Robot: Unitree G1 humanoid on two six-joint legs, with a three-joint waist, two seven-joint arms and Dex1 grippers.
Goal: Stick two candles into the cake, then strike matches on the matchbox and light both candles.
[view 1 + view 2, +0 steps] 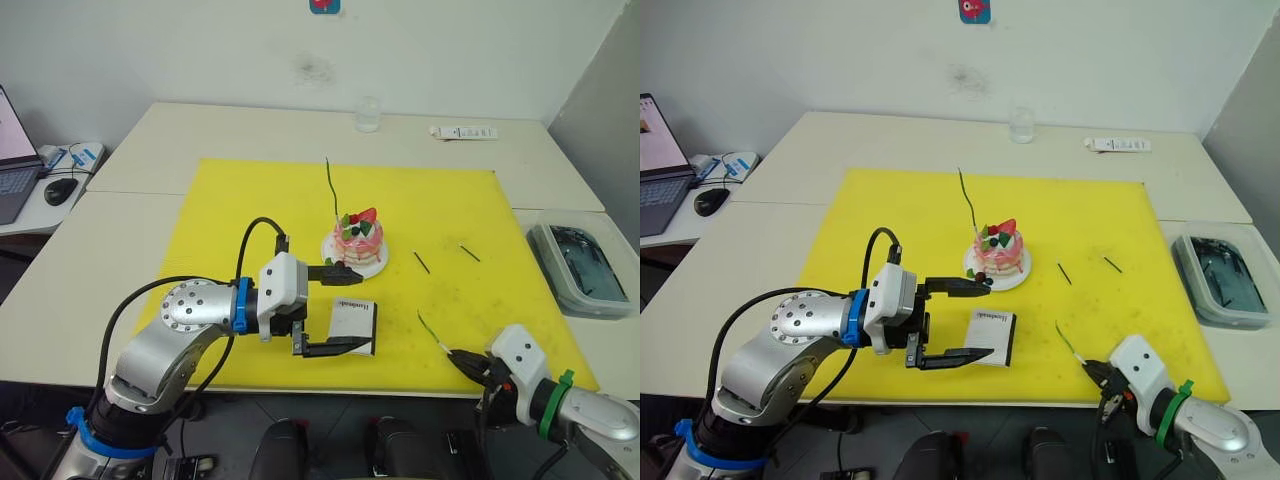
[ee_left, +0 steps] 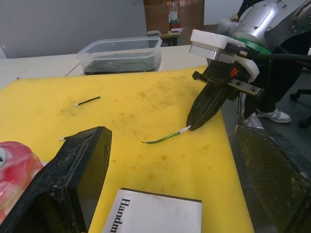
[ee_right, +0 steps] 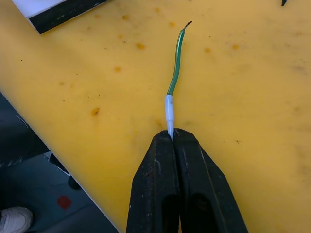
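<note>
I see the cake (image 1: 358,241) on its white plate near the middle of the yellow mat (image 1: 250,210), with one candle (image 1: 331,190) standing upright in it, rising well above the strawberry. The second candle (image 3: 175,68) lies flat on the mat near the front right corner; my right gripper (image 3: 171,137) has its jaws pinched together on the candle's pale pointed end, the green length pointing away from the jaws and resting on the mat. The left gripper (image 1: 338,308) hovers just in front of the cake, jaws spread wide and holding nothing, one finger by the plate edge, the other over the matchbox (image 1: 353,324). The matchbox lies flat on the mat just in front of the cake, lettering up, black strip along its right edge. Two matches (image 1: 422,262) (image 1: 469,253) lie apart from each other on the mat right of the cake. Off the mat on the right surface sits a clear plastic tub (image 1: 581,268) with dark contents I cannot identify. A clear glass (image 1: 368,115) stands at the far edge, whether filled I cannot tell.
</note>
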